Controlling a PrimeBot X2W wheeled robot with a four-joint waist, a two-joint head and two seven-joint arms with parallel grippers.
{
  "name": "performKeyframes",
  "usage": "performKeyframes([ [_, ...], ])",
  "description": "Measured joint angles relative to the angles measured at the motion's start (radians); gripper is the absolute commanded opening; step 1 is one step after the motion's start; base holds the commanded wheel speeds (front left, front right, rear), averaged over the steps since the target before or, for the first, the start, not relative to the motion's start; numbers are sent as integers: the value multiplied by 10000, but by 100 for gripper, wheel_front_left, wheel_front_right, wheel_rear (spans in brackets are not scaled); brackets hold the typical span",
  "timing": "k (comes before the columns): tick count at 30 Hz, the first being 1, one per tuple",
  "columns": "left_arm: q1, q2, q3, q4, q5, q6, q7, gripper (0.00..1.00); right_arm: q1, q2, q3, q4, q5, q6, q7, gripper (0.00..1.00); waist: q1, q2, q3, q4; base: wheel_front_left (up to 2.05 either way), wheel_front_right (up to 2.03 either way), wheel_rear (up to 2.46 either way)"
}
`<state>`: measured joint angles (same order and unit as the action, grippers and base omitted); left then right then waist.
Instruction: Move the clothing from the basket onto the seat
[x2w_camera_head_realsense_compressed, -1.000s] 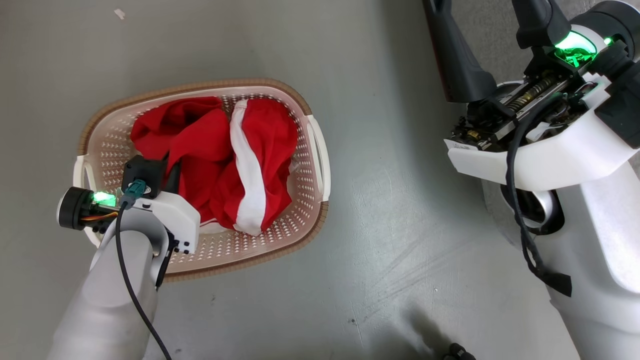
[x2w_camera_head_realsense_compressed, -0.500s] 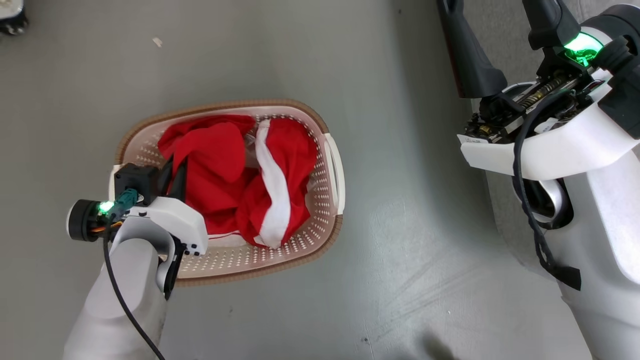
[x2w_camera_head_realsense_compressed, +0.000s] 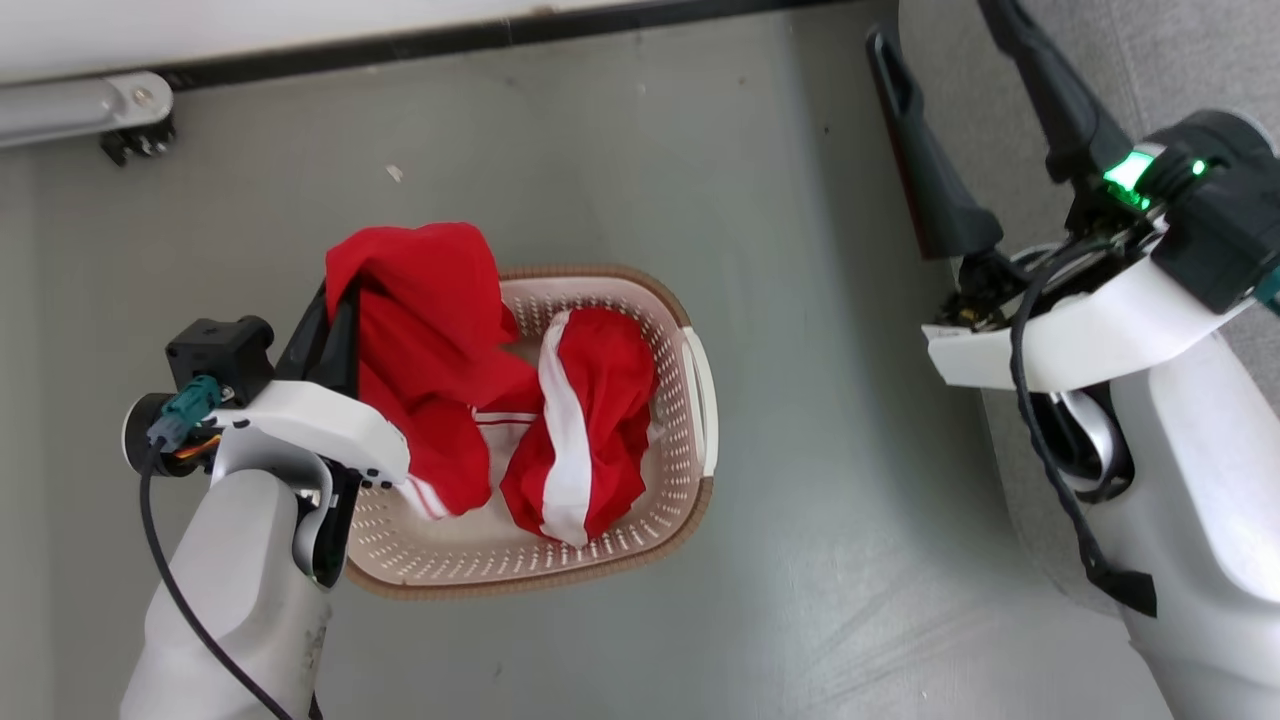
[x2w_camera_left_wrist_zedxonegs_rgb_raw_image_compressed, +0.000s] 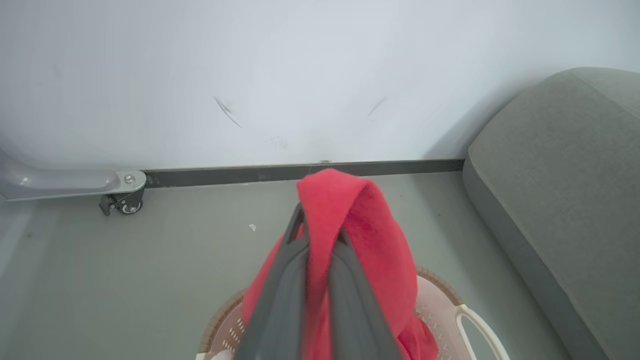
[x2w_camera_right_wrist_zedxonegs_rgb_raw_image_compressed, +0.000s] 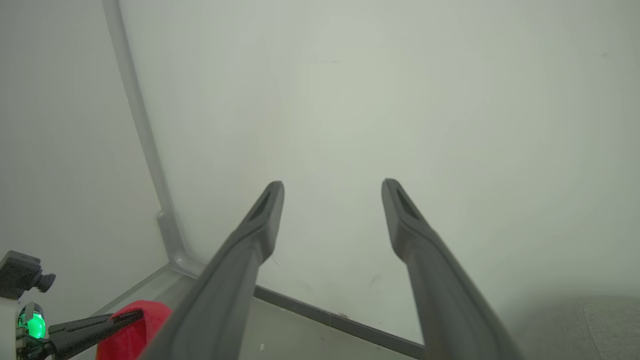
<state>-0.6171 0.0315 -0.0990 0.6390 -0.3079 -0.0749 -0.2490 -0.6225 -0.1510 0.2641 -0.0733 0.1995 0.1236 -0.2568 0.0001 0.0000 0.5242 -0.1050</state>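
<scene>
Clothing (x2w_camera_head_realsense_compressed: 420, 300) now higher in left end effector (x2w_camera_head_realsense_compressed: 338, 305); in left wrist view, seat (x2w_camera_left_wrist_zedxonegs_rgb_raw_image_compressed: 560, 190).

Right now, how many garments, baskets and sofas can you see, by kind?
Red garments: 2, the held garment in the left tool, the second garment lying in the basket
Baskets: 1
Sofa: 1
Total: 4

You have a smooth grey-green floor (x2w_camera_head_realsense_compressed: 620, 130) running to a plain white wall (x2w_camera_left_wrist_zedxonegs_rgb_raw_image_compressed: 300, 75) on the far side, with a dark skirting strip (x2w_camera_left_wrist_zedxonegs_rgb_raw_image_compressed: 225, 175) along its foot. Far left, a grey metal leg (x2w_camera_left_wrist_zedxonegs_rgb_raw_image_compressed: 65, 182) ends in a small castor (x2w_camera_left_wrist_zedxonegs_rgb_raw_image_compressed: 122, 204). The light grey sofa (x2w_camera_left_wrist_zedxonegs_rgb_raw_image_compressed: 565, 190) stands on your right. The light is soft and even, and faint scuffs (x2w_camera_left_wrist_zedxonegs_rgb_raw_image_compressed: 227, 111) mark the wall.
</scene>
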Motion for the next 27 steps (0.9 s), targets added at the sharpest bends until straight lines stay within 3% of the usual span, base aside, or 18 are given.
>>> performKeyframes([
  [27,1212,-13,-190,-3016,-161,-255,-4,0,1983,6,353,1335,123,-2,0,100,0,0,-2601,420,0,0,0],
])
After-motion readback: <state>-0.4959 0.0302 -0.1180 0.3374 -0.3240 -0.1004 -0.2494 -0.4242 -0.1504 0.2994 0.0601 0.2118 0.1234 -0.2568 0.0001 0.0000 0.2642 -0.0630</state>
